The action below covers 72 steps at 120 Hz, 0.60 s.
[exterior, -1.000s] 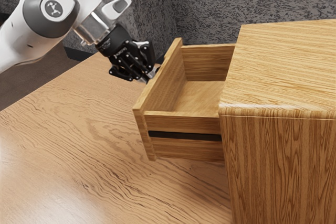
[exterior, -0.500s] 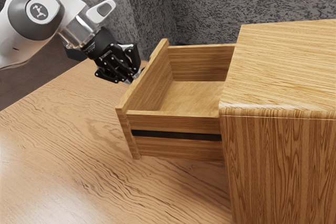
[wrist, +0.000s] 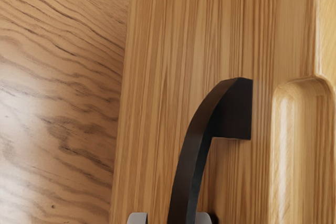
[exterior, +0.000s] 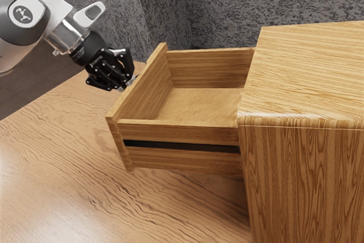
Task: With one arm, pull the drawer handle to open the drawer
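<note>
The wooden drawer [exterior: 187,106] stands pulled well out of the oak cabinet [exterior: 307,78], and its inside is bare. My black gripper [exterior: 126,81] is pressed against the outer face of the drawer front [exterior: 139,89], on the exterior view's left. In the wrist view a curved black handle [wrist: 210,140] arches off the drawer front [wrist: 157,77] and runs down between my two pale fingertips [wrist: 137,217]. The gripper is shut on that handle. In the exterior view the drawer front hides the handle.
The cabinet stands on a broad wooden table [exterior: 62,174] that stretches toward the exterior view's left and front. A dark slot [exterior: 182,147] runs along the drawer's side. A grey speckled wall [exterior: 227,4] rises behind.
My hand has drawn back toward the exterior view's left with the handle in it. The drawer has slid further out of the cabinet over both steps.
</note>
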{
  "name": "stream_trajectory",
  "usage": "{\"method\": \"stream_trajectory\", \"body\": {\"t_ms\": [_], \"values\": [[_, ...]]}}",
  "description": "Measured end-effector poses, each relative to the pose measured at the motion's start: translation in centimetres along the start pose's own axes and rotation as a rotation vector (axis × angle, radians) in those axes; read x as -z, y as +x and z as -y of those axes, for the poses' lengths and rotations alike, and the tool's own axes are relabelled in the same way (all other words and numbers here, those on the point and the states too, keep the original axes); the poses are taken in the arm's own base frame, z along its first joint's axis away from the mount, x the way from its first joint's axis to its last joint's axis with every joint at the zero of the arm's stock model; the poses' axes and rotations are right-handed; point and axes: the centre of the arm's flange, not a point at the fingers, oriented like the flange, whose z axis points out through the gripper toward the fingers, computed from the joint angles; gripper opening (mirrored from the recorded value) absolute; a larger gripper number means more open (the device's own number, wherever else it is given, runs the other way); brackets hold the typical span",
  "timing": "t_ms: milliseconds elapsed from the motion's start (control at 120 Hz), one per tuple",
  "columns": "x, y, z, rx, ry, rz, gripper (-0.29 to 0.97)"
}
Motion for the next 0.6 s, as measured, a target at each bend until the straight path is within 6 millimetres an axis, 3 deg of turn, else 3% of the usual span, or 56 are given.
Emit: {"method": "stream_trajectory", "body": {"t_ms": [192,258,375,467,525,600], "values": [[2.2,0.2,2.9,0.035,-0.004,-0.029,0.00],[3.3,-0.2,3.1,0.030,-0.010,-0.042,0.00],[10.3,-2.1,5.0,0.042,-0.045,-0.131,0.08],[14.7,-3.1,5.1,0.028,0.027,-0.166,0.27],[16.4,-4.1,4.7,0.017,0.077,-0.164,0.37],[16.8,-4.8,4.8,0.023,0.131,-0.138,0.46]]}}
